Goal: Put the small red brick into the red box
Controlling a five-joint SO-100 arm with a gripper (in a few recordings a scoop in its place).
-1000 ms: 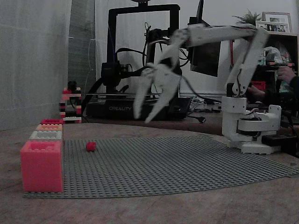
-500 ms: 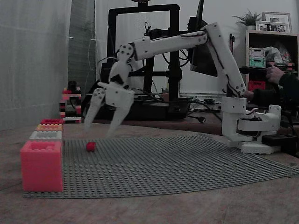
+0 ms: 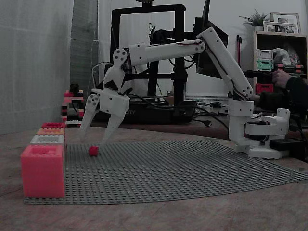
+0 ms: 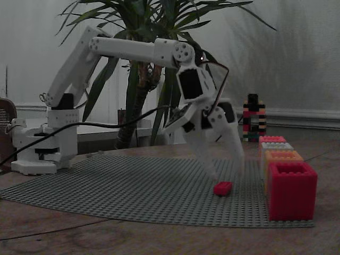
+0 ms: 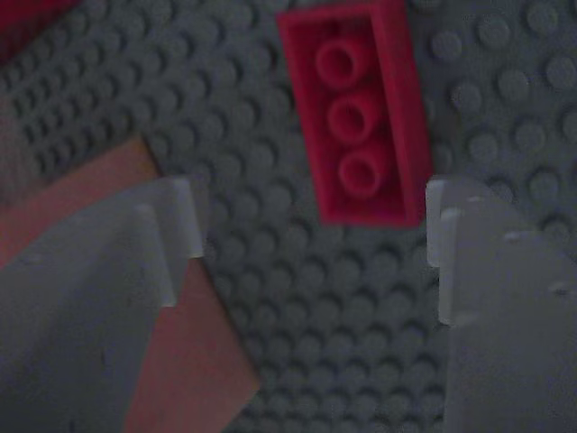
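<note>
Grey studded baseplate (image 3: 192, 168) on a dim table, white arm reaching over a red brick.

Spread apart and empty, the gripper (image 3: 94, 137) hangs just above the small red brick (image 3: 93, 150), which lies flat on the plate, untouched; in the wrist view the brick (image 5: 356, 113) sits between and ahead of the two fingers, nearer the right one (image 5: 487, 271). Along the plate's edge runs a row of boxes: a pink-red one (image 3: 43, 171) nearest the camera, then grey, orange, and the red box (image 3: 53, 125) farthest. Nothing lies between brick and boxes. A striped block tower (image 3: 72, 108) stands behind. The brick is bright red, oblong, with three hollow tubes in a row on its upturned underside.
</note>
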